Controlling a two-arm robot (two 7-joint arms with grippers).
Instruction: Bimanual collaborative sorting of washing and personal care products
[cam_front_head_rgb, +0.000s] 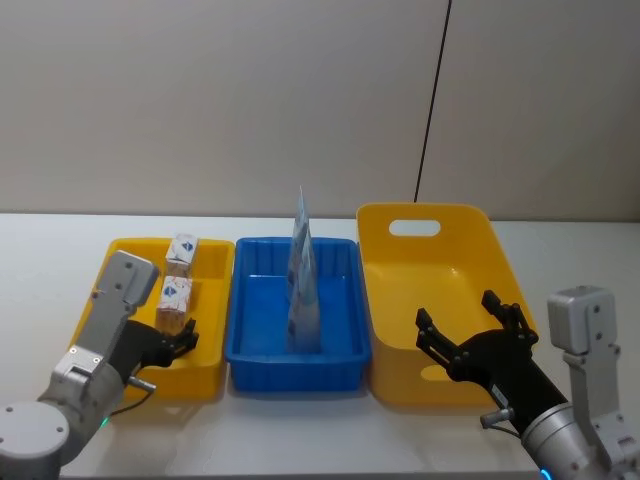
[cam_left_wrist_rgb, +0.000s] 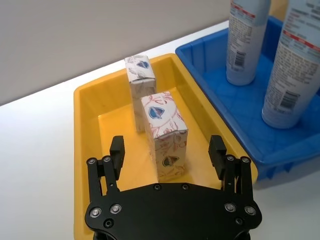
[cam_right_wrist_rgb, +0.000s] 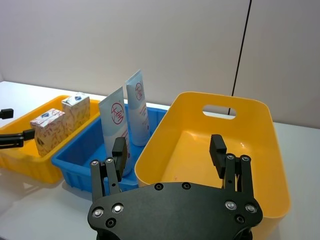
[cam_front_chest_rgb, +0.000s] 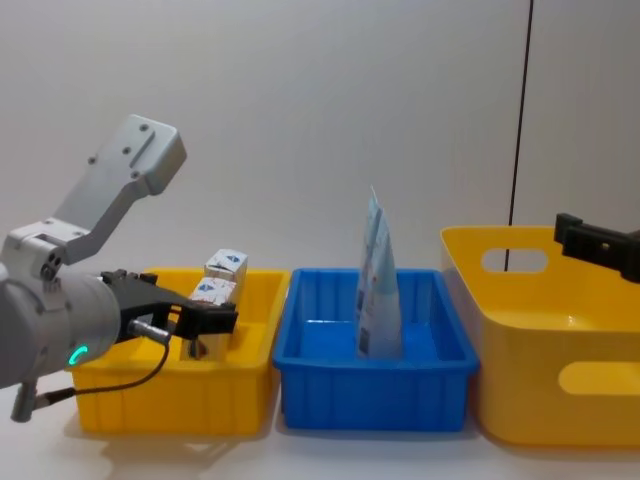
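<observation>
Jaws apart on both grippers: left gripper (cam_left_wrist_rgb: 167, 143) hovers left of the blue bin (cam_front_head_rgb: 300, 375), in a small yellow bin (cam_front_head_rgb: 195, 382) just short of two upright cartons (cam_left_wrist_rgb: 165, 132), tubes (cam_front_head_rgb: 303, 280) stand inside the blue bin, right gripper (cam_right_wrist_rgb: 167, 144) over the big yellow bin (cam_front_head_rgb: 500, 262) to its right.

I count two printed cartons (cam_left_wrist_rgb: 164, 134) (cam_left_wrist_rgb: 139, 87), two pale blue tubes (cam_right_wrist_rgb: 116, 125) (cam_right_wrist_rgb: 137, 105), two yellow bins (cam_front_head_rgb: 150, 243) (cam_front_head_rgb: 440, 270) and one blue bin (cam_front_head_rgb: 340, 290).
</observation>
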